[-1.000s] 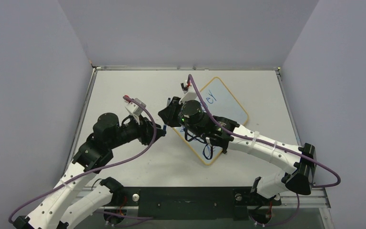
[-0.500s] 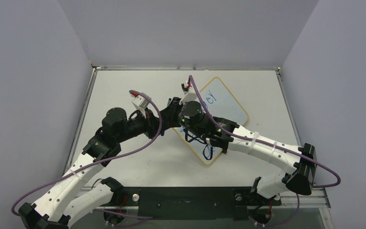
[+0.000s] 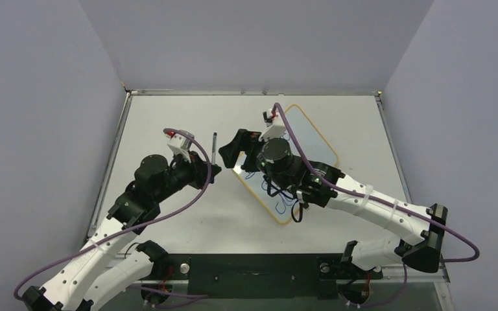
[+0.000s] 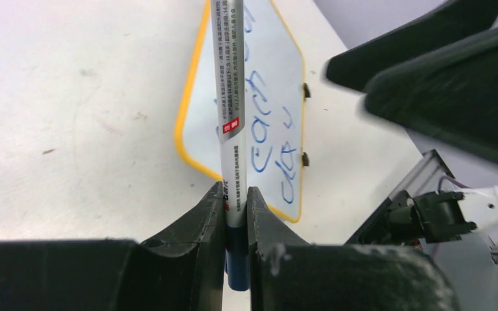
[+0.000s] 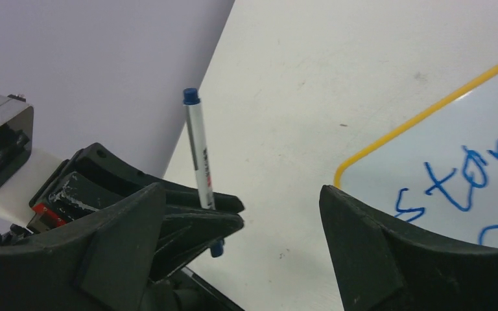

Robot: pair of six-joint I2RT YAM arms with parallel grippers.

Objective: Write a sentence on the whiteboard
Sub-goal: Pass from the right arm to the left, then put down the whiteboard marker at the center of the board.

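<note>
Since before, our left gripper (image 4: pixel 237 201) pulled the pen (image 4: pixel 228 97) away, pinching it tight, while our right gripper (image 5: pixel 241 188) spread wide near the whiteboard (image 3: pixel 314 137), flat on the table (image 3: pixel 168 116), blue sentence (image 4: pixel 266 139) showing.

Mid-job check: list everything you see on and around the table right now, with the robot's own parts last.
marker pen: one, white barrel with blue ends, upright, clamped in the left pincer, off the board's left side
whiteboard: one, white with yellow-orange frame, lying slanted on the table, right of centre, partly under the right arm
sentence: blue handwriting in three lines, on the whiteboard
table: one, white, under everything
walls: lilac-grey, around the table's left, far and right sides
arms: two, white and black with purple cables, left and right
left pincer: black, shut on the marker pen
right pincer: black, open, empty, at the board's left edge
</note>
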